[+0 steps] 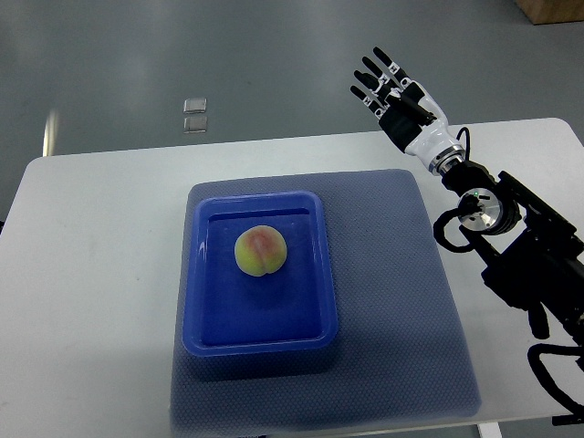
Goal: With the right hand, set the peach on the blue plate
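Hovering right robot hand (391, 87), fingers spread, empty.

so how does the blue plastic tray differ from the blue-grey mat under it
The glossy blue plastic tray has a raised rim and holds a yellow-pink peach; the blue-grey textured mat lies flat, matte and wider, with the tray on it. Both are rounded rectangles.
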`<state>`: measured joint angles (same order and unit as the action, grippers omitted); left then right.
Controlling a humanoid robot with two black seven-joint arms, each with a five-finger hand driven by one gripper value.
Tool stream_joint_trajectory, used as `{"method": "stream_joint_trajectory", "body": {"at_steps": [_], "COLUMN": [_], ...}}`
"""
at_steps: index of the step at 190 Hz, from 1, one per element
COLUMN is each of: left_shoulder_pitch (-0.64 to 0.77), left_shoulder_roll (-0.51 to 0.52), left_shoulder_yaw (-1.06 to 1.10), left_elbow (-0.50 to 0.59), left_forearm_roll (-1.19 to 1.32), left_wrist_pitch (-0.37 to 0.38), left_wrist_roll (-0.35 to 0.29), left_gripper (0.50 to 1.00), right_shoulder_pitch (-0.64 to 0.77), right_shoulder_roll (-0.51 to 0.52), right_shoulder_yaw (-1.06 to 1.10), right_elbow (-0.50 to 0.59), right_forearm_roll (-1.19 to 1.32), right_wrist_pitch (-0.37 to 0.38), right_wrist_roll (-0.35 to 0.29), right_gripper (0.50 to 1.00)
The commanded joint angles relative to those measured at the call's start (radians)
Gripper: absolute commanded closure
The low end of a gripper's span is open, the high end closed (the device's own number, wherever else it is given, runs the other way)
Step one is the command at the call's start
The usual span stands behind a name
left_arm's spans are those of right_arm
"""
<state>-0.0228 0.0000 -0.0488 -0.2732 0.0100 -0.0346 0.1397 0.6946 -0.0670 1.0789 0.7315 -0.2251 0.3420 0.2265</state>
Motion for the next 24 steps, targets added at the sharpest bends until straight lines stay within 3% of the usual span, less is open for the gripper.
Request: {"method": "stream_joint_trajectory", "body": {"at_steps": [1,24], "left_shoulder_pitch": [0.000,0.000], "left_shoulder_roll": [0.000,0.000], "left_shoulder_yaw": [0.001,0.000], "left_elbow": [-0.001,-0.003], "left_forearm_roll": [-0.002,-0.001], "left_wrist_pitch": [0.001,0.001], "left_wrist_roll": [0.000,0.000], "left_gripper": [0.500,0.500], "right_shoulder_pitch": [-0.023,-0.030], "right_shoulder_roll": [0.003,0.001], "right_shoulder_yaw": [0.006,0.007], "right_elbow": [-0.009,-0.040], "right_forearm_roll": [0.104,0.116], "right_wrist_pitch": [0.000,0.002], "right_wrist_roll": [0.025,0.054], "right_gripper": [0.570,0.570]}}
